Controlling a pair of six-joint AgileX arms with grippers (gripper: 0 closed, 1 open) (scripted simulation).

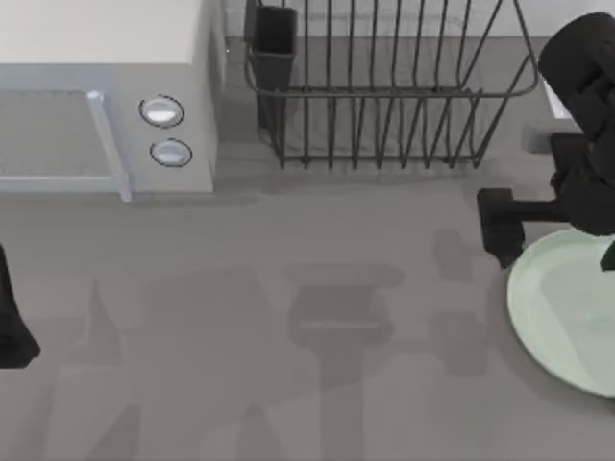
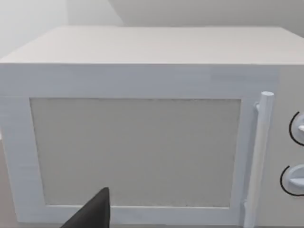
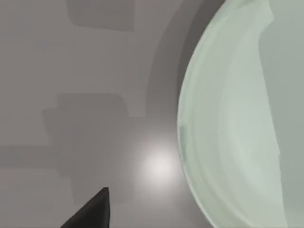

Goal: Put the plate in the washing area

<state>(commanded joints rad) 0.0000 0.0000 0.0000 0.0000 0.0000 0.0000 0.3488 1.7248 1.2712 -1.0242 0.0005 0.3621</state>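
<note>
Plate [image 1: 562, 312] (right edge) under right arm [image 1: 577, 144]; mid-table open.

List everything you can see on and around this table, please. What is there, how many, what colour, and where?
plate: one, pale mint green, at the table's right edge, partly cut off by the frame.
dish rack: one, dark wire, at the back, right of centre.
cup: one, dark, fixed at the rack's left end.
microwave: one, white, back left, door shut, with a bar handle and two round knobs.
table: one, grey, under everything.
right gripper: one, black, over the plate's upper left rim.
left arm: one, black, parked at the table's left edge, its camera facing the microwave door.
</note>
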